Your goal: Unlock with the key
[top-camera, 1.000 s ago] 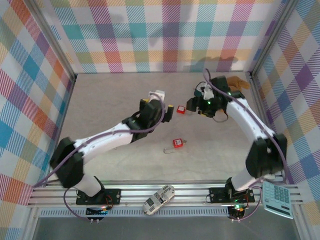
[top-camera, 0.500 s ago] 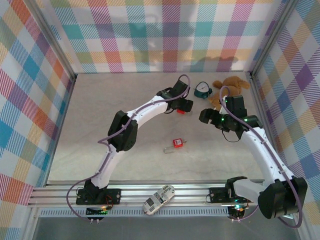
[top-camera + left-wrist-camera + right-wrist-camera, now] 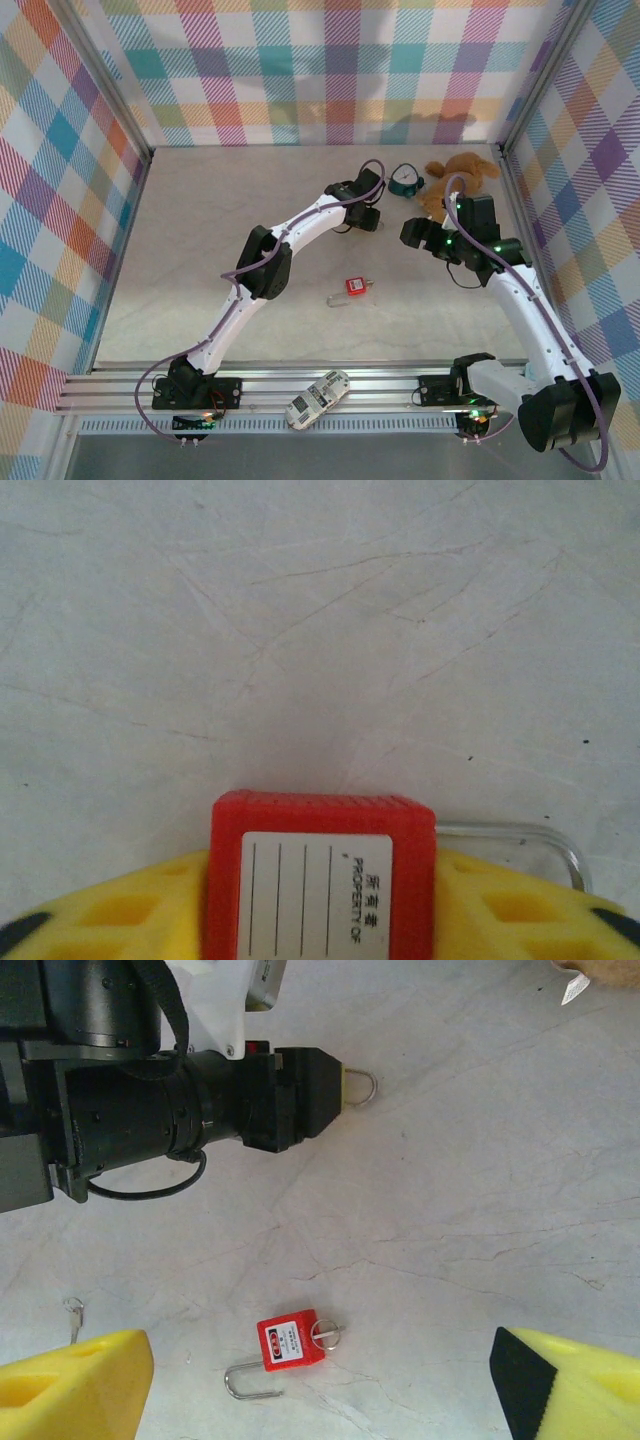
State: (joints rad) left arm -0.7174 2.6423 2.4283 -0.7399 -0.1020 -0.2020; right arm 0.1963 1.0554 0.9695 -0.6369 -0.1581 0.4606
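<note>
A red padlock [image 3: 320, 880] with a white label lies on the table between the yellow fingers [image 3: 120, 920] of my left gripper [image 3: 366, 217], which press against both its sides. Its steel shackle [image 3: 362, 1088] sticks out past the fingertips. My right gripper [image 3: 412, 232] hovers open to the right of it, with nothing between its fingers [image 3: 75, 1380]. A second red padlock [image 3: 290, 1342] lies nearer the front with its shackle swung open and a key on a ring [image 3: 328, 1333] in its base. Another small key [image 3: 73, 1312] lies loose on the table.
A brown plush toy [image 3: 458, 170] and a teal round thing [image 3: 405, 180] sit at the back right. A white handset [image 3: 318, 398] rests on the front rail. Plaid walls [image 3: 90, 200] close in the left, back and right.
My left arm has stretched out to the far padlock and its jaws have closed in on it. My right gripper has drawn back to the right.
</note>
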